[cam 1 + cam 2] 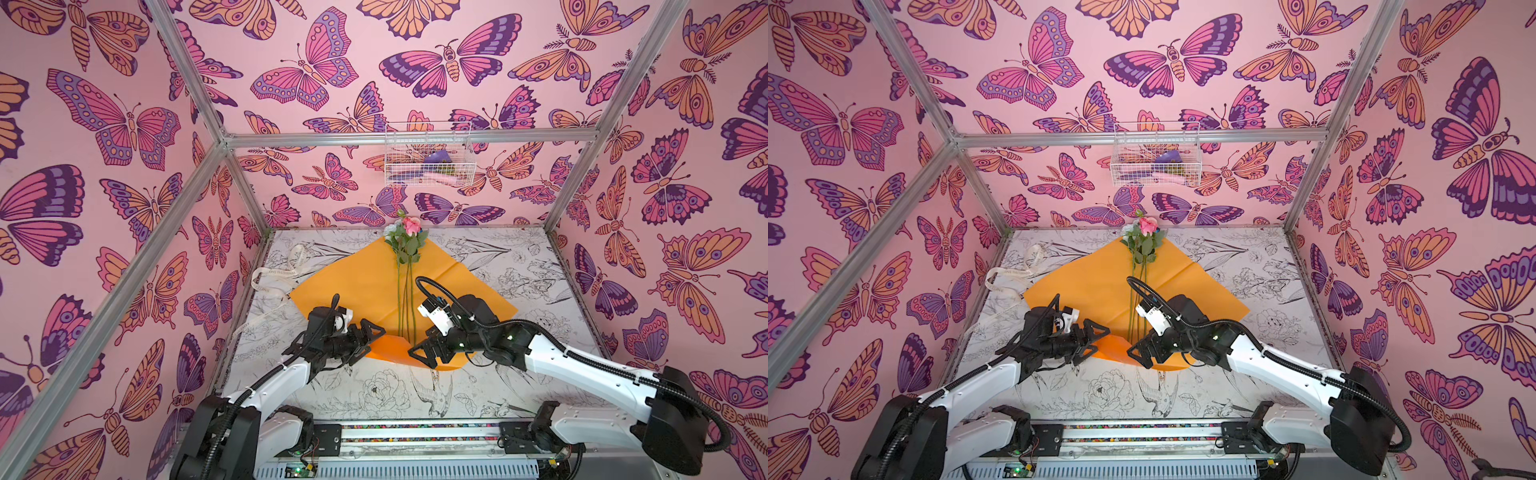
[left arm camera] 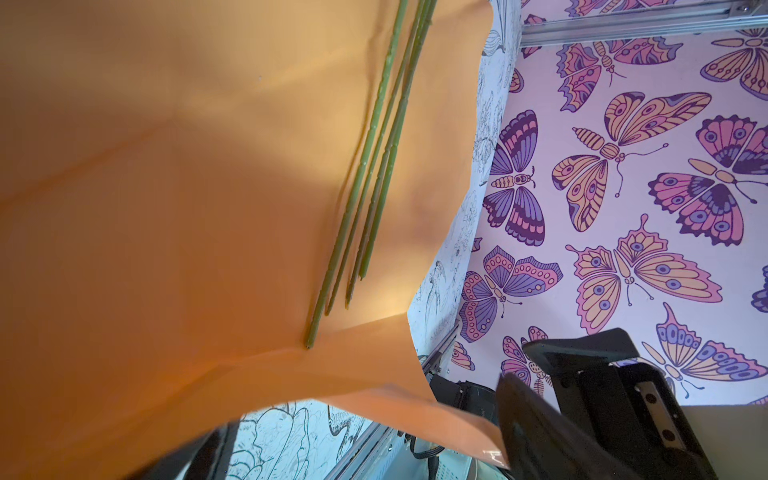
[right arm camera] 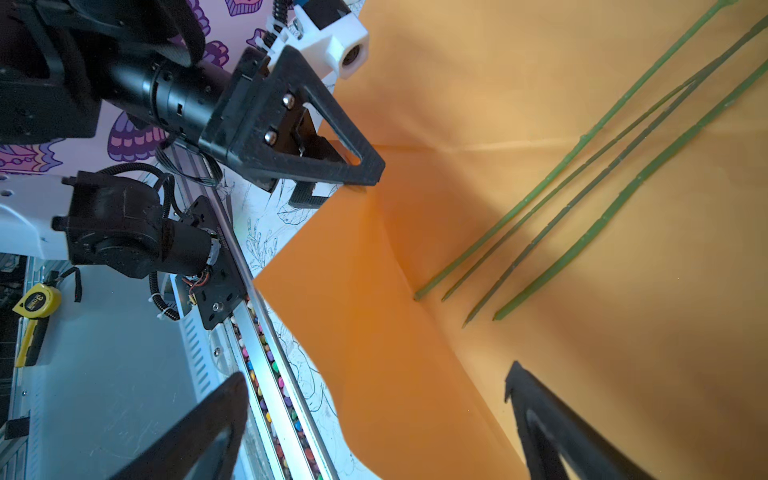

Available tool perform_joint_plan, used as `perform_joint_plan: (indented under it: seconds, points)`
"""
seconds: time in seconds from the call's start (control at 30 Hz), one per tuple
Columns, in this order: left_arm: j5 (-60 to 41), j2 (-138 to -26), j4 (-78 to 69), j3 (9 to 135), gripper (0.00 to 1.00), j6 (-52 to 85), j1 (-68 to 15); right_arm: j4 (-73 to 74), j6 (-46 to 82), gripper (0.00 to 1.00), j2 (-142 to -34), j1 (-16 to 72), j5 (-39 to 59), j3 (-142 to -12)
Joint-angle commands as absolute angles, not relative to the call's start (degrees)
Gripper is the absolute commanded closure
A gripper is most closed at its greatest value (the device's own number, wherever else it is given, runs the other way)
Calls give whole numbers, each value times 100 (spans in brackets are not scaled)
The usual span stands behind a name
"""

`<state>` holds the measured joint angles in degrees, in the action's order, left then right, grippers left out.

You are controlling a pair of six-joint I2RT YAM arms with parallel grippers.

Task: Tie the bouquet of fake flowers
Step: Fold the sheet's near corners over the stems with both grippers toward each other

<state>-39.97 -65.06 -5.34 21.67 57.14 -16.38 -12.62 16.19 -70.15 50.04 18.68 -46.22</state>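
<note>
**Both pincers released at the fold, ribbon untouched**

Our left pincer (image 1: pixel 375 341) is released, its jaws astride the folded edge of the orange sheet (image 1: pixel 357 282) without pinching it. Our right pincer (image 1: pixel 422 358) faces it from 3 o'clock, also released, over the same flap. Between them the sheet's 6 o'clock corner is folded up to the stem ends.

The bouquet (image 1: pixel 406 245) lies on the sheet at mid-desk (image 1: pixel 519 266), blooms at 12 o'clock, stems toward 6. With nothing gripped, we judge the flap may spring flat, and a brushing finger could roll the loose stems apart. The ribbon (image 1: pixel 274 276) lies well apart at 9 o'clock; dragging it in could shift the paper.

We count two pincers, one sheet, four stem ends, one ribbon.
</note>
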Motion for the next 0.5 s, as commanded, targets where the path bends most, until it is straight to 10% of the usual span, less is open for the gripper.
perform_joint_plan:
  seconds: [0.0,0.47]
  points:
    - [-3867,-6557,-714,2093,4,5814,-1578,-1453,1265,2,-7334,5231,1596,-4716]
    - [-3699,-6254,-724,1942,4,6029,-1547,-1802,1155,16,-8890,5537,-857,-5420]
